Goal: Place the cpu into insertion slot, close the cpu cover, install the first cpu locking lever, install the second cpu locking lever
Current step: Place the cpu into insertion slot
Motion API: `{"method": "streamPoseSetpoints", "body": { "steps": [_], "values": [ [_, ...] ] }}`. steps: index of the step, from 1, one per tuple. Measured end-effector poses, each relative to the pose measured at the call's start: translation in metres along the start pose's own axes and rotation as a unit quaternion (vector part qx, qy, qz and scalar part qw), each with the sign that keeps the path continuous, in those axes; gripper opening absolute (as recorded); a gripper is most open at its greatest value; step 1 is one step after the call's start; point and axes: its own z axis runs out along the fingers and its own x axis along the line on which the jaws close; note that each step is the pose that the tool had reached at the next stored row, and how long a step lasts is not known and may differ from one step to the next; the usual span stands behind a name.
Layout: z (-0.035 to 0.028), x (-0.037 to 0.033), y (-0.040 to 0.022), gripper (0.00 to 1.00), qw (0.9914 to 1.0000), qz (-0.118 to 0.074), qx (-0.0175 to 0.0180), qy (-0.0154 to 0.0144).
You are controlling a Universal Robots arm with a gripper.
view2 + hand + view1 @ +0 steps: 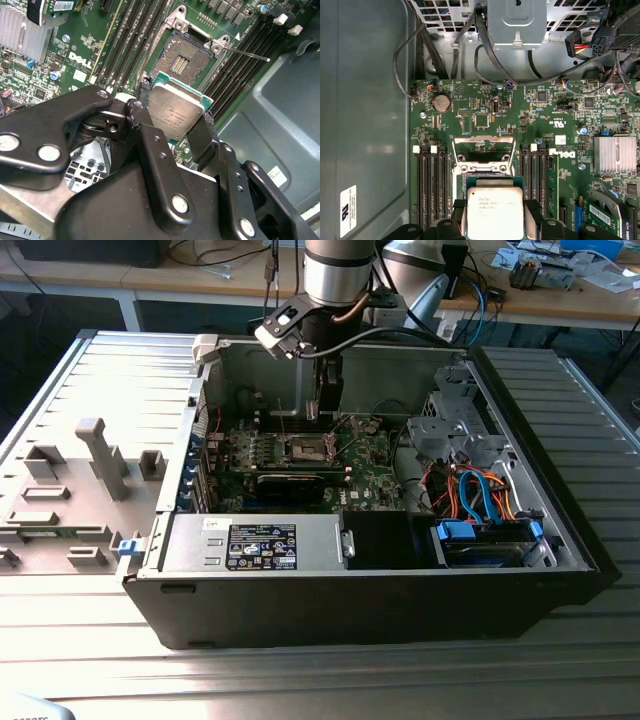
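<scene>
My gripper (175,117) is shut on the cpu (176,109), a small square chip with a pale metal top, clamped by its two side edges. The cpu (495,212) hangs just above the green board, close beside the insertion slot (181,56), whose dark centre lies bare inside its silver rim. The cpu cover (484,141) stands swung open next to the slot. A thin locking lever (247,54) sticks out sideways, unlatched. In the exterior view the gripper (327,410) reaches down into the open computer case over the slot (307,448).
Black memory slots (431,185) flank the socket on both sides. A finned heat sink (615,154) and cables (485,45) are nearby. The case holds a power supply (255,543) and a drive cage (445,430). A grey fixture tray (70,490) lies at the exterior view's left.
</scene>
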Motion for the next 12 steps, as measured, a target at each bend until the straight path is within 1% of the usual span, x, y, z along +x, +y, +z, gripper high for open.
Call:
{"method": "streamPoseSetpoints", "body": {
  "steps": [7,9,12],
  "values": [
    [0.0015,0.0000,0.0000,0.54,1.00000,0.000,0.0000,-0.0001],
    [0.0035,0.0001,0.0000,0.54,1.00000,0.000,0.0000,-0.0001],
    [0.0040,0.0001,0.0000,0.54,1.00000,0.000,0.0000,-0.0002]
  ]
}}
